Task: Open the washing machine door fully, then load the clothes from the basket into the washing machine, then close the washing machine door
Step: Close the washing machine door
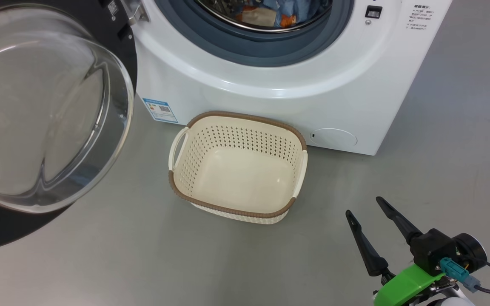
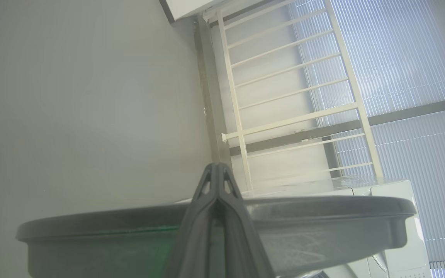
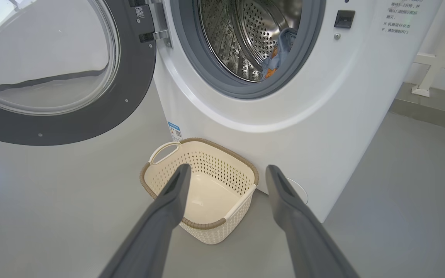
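Observation:
The washing machine [image 1: 270,93] stands with its drum uncovered. The washing machine door [image 1: 45,106] is swung wide to the left, glass bowl facing me. The clothes [image 1: 270,15], blue with orange patches, lie inside the steel drum [image 3: 278,54]. On the floor before the machine sits the basket [image 1: 245,138], with nothing in it. My right gripper [image 1: 364,206] hovers open at the lower right, short of the basket [image 3: 207,234]; its fingers [image 3: 227,170] hold nothing. My left gripper [image 2: 216,166] is shut and empty, lying across the door's dark rim [image 2: 323,210].
A blue label [image 1: 160,109] and a round white cap [image 1: 334,138] mark the machine's lower front. Grey floor surrounds the basket. A white railing [image 2: 292,92] and window blinds stand beyond the machine, with a railing foot [image 3: 423,90] at the right.

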### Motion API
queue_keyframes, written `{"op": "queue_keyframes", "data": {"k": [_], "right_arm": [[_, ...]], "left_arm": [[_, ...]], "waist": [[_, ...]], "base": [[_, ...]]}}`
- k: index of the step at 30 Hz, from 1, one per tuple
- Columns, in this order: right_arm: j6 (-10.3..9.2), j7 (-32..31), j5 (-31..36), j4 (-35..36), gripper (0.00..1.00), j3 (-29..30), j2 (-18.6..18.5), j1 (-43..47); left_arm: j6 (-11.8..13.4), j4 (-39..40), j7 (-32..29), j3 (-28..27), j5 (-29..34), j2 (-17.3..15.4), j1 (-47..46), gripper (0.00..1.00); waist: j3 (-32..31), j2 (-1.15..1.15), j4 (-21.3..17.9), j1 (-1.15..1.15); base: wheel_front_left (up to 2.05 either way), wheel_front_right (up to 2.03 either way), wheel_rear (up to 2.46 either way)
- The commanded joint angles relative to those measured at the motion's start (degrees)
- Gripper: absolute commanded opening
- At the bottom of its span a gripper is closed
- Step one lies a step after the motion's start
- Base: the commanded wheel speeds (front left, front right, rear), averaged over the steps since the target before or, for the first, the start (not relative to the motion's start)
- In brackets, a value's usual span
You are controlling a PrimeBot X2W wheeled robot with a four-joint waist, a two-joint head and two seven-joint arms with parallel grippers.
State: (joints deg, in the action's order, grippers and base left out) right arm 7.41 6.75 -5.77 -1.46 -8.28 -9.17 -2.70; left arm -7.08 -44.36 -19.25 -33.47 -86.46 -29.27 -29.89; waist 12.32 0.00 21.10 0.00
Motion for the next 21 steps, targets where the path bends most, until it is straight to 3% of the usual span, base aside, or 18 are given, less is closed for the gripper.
{"op": "queue_keyframes", "data": {"k": [1,11,21], "right_arm": [[0.08,-0.1,0.4,1.7,1.00,-1.3,-0.3,-1.9],[0.08,-0.4,0.4,2.2,1.00,-1.3,-0.4,-2.1],[0.08,-0.3,0.4,1.9,1.00,-1.3,-0.2,-2.1]], "left_arm": [[-0.4,1.1,-0.3,-0.9,0.6,-4.4,-1.0,0.00],[-0.4,0.0,-0.9,-0.6,0.6,-4.8,-1.3,0.00],[-0.4,1.5,-6.0,-0.6,-1.5,-5.2,-0.2,0.00]], "waist": [[0.1,0.00,-0.1,0.00],[0.7,0.00,-0.4,0.00],[1.0,0.00,0.3,0.00]], "base": [[0.00,0.00,0.00],[0.00,0.00,0.00],[0.00,0.00,0.00]]}}
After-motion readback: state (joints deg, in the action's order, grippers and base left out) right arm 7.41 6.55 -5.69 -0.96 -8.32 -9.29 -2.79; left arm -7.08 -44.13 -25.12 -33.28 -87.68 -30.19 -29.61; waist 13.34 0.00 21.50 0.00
